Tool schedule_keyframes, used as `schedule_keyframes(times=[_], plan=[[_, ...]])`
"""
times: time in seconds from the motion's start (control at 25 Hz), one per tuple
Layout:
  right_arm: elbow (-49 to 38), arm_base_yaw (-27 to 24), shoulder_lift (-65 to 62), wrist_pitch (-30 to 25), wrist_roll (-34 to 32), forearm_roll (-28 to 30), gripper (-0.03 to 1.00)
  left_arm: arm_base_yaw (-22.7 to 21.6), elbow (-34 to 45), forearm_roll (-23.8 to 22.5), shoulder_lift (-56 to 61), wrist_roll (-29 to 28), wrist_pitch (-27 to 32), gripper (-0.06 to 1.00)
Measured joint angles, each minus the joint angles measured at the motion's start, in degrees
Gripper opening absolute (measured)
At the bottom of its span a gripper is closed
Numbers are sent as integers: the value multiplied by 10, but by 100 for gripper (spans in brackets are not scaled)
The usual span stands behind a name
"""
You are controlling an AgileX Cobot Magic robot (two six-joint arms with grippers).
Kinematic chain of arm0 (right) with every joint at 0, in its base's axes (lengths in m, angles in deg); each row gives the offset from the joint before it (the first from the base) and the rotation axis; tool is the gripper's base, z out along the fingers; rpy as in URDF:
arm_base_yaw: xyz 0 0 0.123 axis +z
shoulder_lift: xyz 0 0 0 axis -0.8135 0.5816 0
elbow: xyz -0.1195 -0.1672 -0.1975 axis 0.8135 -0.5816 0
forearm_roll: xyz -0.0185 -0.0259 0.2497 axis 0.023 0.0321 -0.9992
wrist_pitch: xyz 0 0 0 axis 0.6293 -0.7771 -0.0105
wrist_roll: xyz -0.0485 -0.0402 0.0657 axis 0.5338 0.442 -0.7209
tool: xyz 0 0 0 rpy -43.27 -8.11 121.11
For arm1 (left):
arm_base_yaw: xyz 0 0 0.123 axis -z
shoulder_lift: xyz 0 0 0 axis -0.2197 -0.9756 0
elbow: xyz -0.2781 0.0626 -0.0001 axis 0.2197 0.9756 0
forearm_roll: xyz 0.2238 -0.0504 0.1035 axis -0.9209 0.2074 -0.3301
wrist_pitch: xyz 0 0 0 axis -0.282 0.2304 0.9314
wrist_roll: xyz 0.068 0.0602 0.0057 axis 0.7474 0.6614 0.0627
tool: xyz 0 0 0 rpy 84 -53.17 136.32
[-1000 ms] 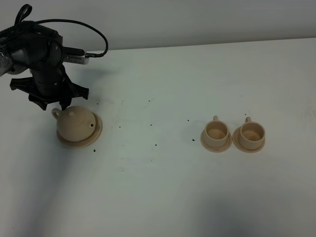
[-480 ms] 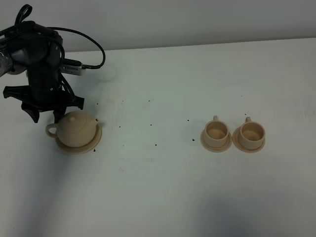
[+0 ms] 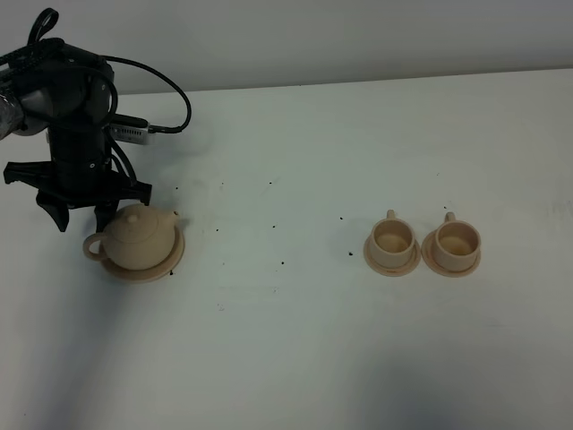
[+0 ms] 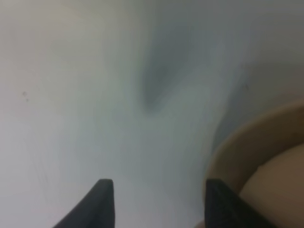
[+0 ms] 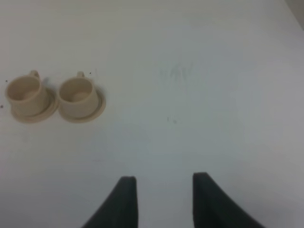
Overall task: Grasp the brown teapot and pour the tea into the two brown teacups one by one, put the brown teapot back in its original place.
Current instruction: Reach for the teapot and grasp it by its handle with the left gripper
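Note:
The brown teapot point(image 3: 139, 237) stands upright on its flat round dish point(image 3: 170, 262) at the left of the table, handle to the left. My left gripper point(image 3: 82, 218) is open just behind the handle and holds nothing. In the left wrist view its fingertips point(image 4: 102, 199) are spread over bare table, with the teapot's tan side point(image 4: 285, 190) blurred beside one finger. The two brown teacups point(image 3: 392, 238) point(image 3: 456, 240) sit side by side on their saucers at the right. The right wrist view shows them too point(image 5: 26, 90) point(image 5: 77, 92). My right gripper point(image 5: 164, 199) is open and empty, outside the high view.
Small dark specks point(image 3: 283, 262) dot the white table point(image 3: 286, 340) between the teapot and the cups. A black cable point(image 3: 170, 90) loops off the left arm above the table's back edge.
The teapot turned on its dish, its handle going from the back left to the left. The left gripper stayed open.

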Motion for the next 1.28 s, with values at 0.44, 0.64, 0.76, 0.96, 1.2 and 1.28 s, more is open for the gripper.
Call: schedule_keyframes(times=[0.44, 0.64, 0.76, 0.96, 1.2, 1.28], plan=[[0, 0, 0, 0, 0, 0, 31, 1, -7, -11, 34, 24, -21, 48], [0, 0, 0, 0, 0, 0, 31, 1, -7, 13, 65, 144, 6, 48], [0, 0, 0, 0, 0, 0, 31, 1, -7, 53, 82, 274, 10, 48], [0, 0, 0, 0, 0, 0, 31, 1, -7, 142, 104, 453, 10, 47], [0, 0, 0, 0, 0, 0, 31, 1, 10, 183, 106, 561, 10, 41], [0, 0, 0, 0, 0, 0, 31, 1, 29, 180, 106, 578, 10, 40]])
